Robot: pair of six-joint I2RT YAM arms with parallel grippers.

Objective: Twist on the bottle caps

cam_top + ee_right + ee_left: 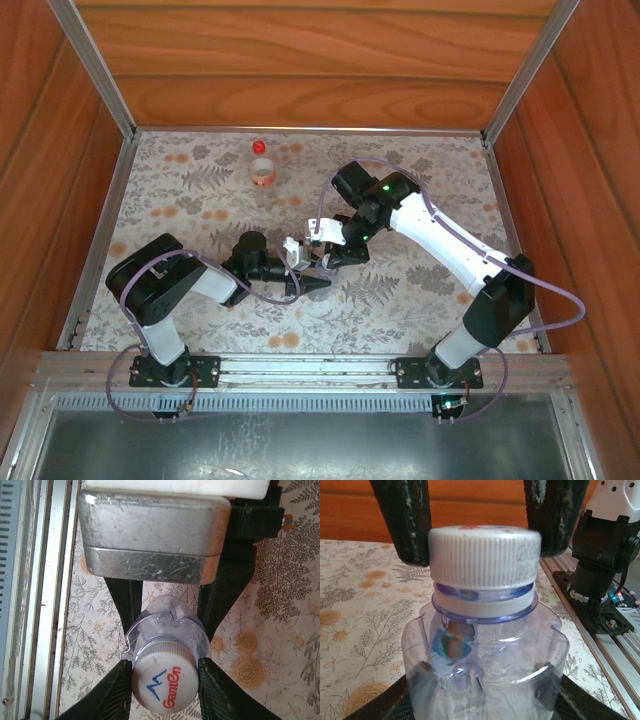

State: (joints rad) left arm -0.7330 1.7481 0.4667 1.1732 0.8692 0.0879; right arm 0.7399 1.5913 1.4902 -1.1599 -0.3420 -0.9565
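Note:
The plain bluish bottle (pixel 485 650) stands upright near the middle of the cloth, and my left gripper (pixel 485 702) is shut on its body. The white cap (pixel 165 682) with blue and red print sits on the bottle's neck. My right gripper (pixel 165 686) comes down from above, and its fingers (pixel 117 692) press both sides of this cap. In the top view the left gripper (pixel 314 286) and right gripper (pixel 323 258) meet over the bottle. A labelled bottle (pixel 262 174) stands at the back with the red cap (pixel 259 147) on top.
The patterned cloth (pixel 420 290) covers the table. Wooden walls stand on three sides, and a metal rail (pixel 300 368) with the arm bases runs along the near edge. The right arm's base (pixel 600 595) is well away from the held bottle, to its front right.

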